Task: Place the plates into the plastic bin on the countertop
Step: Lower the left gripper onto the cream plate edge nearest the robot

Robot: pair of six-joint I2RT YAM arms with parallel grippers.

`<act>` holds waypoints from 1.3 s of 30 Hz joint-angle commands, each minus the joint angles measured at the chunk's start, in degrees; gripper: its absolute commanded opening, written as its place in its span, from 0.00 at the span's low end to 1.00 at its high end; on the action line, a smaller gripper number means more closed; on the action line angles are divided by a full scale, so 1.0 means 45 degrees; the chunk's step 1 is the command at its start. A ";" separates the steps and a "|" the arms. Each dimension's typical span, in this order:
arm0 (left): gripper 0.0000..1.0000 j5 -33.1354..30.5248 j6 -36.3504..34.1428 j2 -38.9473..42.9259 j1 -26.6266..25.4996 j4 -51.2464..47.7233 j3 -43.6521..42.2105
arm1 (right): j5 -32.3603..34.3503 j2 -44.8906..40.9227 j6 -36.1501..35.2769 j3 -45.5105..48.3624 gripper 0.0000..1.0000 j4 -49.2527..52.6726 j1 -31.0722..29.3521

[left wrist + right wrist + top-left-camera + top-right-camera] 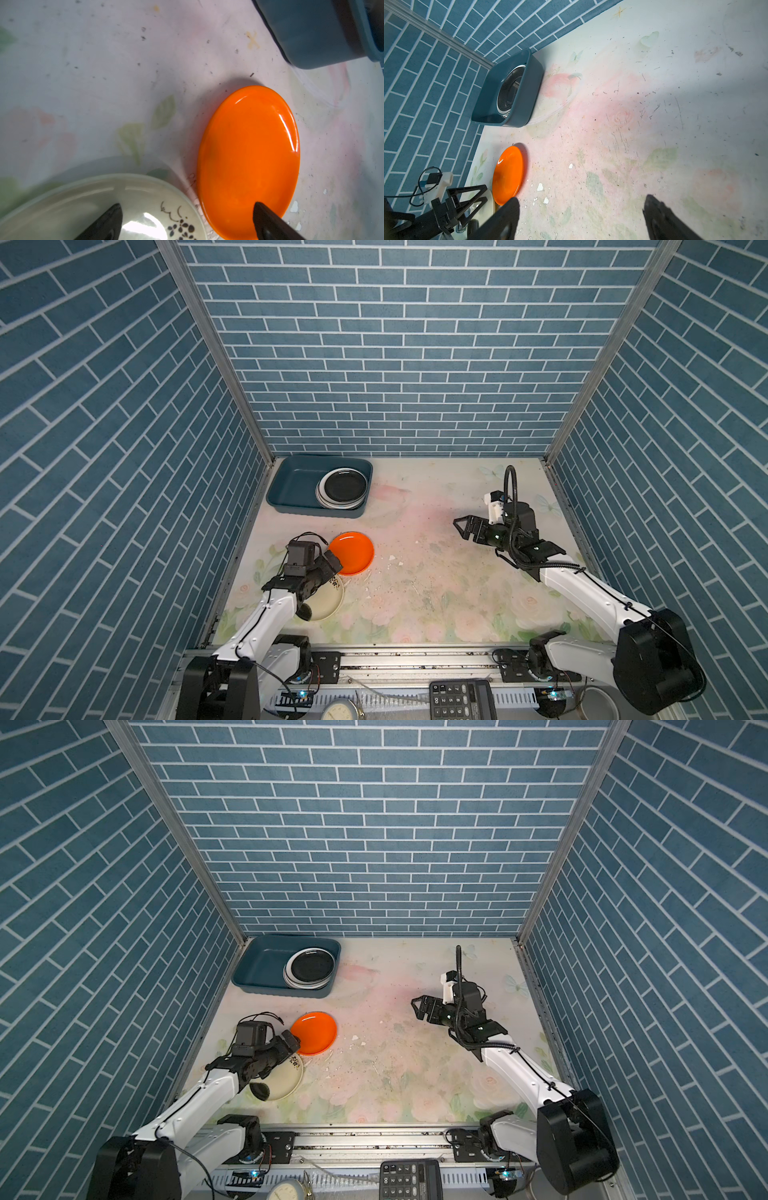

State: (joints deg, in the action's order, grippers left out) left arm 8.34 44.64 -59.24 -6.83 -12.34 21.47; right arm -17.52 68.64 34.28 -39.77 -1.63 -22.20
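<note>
Stack of plates, black plate (345,484) uppermost, occupies the plastic bin (297,485) at its end nearer mid-bench, leaving the other half free for more. The orange plate (352,552) lies flat on the bench (436,593) near the bin's front wall. The cream plate (328,601) lies farther from the bin, just beside the orange one. The left fingers (270,226) stand spread and empty, one tip over each loose plate, apparently lining up on the orange rim. The right fingers (662,220) are likewise spread and empty, well apart from the bin.
</note>
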 commanded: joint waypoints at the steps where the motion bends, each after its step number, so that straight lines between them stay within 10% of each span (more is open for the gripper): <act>1: 1.00 0.0110 0.0561 -0.1136 -0.0734 -0.0560 -0.0321 | -0.0228 0.0098 0.0263 -0.0095 0.93 -0.0311 0.0088; 16: 1.00 -0.0007 0.2108 -0.3679 -0.3555 0.1636 0.0197 | -0.0209 0.0352 0.0350 -0.0284 0.93 -0.0185 0.0179; 39: 1.00 -0.2440 0.0626 -0.0690 -0.2500 -0.3899 0.2356 | -0.0531 0.0205 0.0371 -0.0288 0.92 -0.0240 0.0283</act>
State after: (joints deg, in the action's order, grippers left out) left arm 1.17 48.84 -65.17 -19.70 -20.86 30.72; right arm -18.92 70.28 34.70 -39.77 -1.76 -21.19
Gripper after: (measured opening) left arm 0.995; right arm 0.922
